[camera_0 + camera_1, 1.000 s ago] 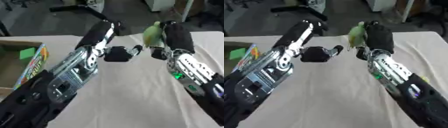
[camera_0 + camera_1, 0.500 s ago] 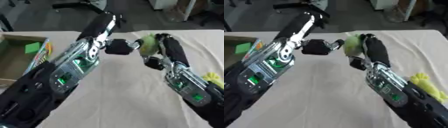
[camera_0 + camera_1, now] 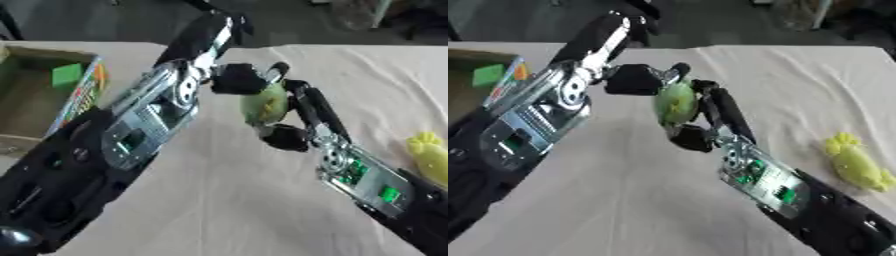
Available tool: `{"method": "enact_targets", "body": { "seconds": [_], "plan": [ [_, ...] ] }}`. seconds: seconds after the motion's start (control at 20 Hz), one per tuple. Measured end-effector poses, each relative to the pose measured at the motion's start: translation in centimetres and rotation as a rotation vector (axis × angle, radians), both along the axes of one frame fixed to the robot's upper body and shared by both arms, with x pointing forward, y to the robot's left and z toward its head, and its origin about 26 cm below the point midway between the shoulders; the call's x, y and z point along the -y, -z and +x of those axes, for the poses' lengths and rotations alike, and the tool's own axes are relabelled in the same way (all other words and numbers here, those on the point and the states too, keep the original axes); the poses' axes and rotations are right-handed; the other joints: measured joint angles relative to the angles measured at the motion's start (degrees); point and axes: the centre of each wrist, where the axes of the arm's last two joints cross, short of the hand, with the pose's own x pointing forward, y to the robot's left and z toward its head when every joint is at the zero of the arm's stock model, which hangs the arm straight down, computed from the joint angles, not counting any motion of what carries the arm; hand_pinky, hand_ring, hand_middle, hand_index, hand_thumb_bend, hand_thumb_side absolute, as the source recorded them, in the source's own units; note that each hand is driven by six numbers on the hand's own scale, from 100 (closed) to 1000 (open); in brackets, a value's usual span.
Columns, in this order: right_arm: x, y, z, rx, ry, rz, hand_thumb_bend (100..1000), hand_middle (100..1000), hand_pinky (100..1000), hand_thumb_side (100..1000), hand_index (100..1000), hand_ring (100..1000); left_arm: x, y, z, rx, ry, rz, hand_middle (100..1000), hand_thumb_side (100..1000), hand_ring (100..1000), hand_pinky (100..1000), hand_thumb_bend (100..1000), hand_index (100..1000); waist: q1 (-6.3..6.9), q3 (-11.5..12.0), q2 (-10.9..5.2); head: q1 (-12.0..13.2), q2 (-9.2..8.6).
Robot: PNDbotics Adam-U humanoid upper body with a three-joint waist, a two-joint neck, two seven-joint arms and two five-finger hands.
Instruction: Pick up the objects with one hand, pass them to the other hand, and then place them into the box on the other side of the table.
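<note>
Both arms have drawn together at frame centre; the right robot hand (image 3: 296,107) clasps the green pear-like fruit (image 3: 265,104), the left robot hand (image 3: 241,79) touching its top, fingers curled over it, above the desk (image 3: 227,200). Box (image 3: 35,100) sits upper left.

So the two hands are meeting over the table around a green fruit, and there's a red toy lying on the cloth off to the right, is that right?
Not quite: the toy on the cloth at the right is yellow, not red, as the right eye view shows. The rest holds: the left hand and the right hand meet above the table around the green fruit.
</note>
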Motion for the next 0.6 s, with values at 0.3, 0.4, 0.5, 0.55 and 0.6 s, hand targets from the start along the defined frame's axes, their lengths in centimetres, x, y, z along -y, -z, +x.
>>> {"method": "enact_targets", "body": {
  "seconds": [0.3, 0.4, 0.5, 0.55, 0.6],
  "plan": [
    [-0.1, -0.2, 0.1, 0.031, 0.007, -0.024, 100, 388, 689, 100, 506, 455, 0.3, -0.4, -1.1, -0.021, 0.034, 0.006, 625, 517, 780, 855, 482, 788, 0.49, -0.2, 0.01, -0.4, 0.43],
    [-0.1, -0.3, 0.1, 0.044, 0.011, -0.034, 100, 389, 690, 100, 505, 455, 0.4, -0.5, -1.6, -0.031, 0.048, 0.009, 625, 529, 780, 857, 474, 788, 0.58, -0.4, 0.01, -0.4, 0.42],
    [-0.1, -0.4, 0.2, 0.061, 0.016, -0.048, 100, 390, 692, 100, 505, 458, 0.5, -0.6, -2.0, -0.042, 0.059, 0.015, 627, 542, 781, 858, 477, 789, 0.71, -0.4, 0.01, -0.5, 0.39],
    [-0.1, -0.4, 0.2, 0.068, 0.02, -0.057, 100, 390, 692, 100, 505, 458, 0.5, -0.7, -2.2, -0.048, 0.062, 0.019, 630, 544, 783, 858, 479, 791, 0.75, -0.4, 0.01, -0.5, 0.39],
    [-0.1, -0.4, 0.2, 0.075, 0.023, -0.064, 100, 390, 692, 100, 505, 458, 0.5, -0.7, -2.4, -0.053, 0.065, 0.023, 631, 543, 784, 859, 480, 791, 0.79, -0.4, 0.01, -0.5, 0.38]
  ]
}}
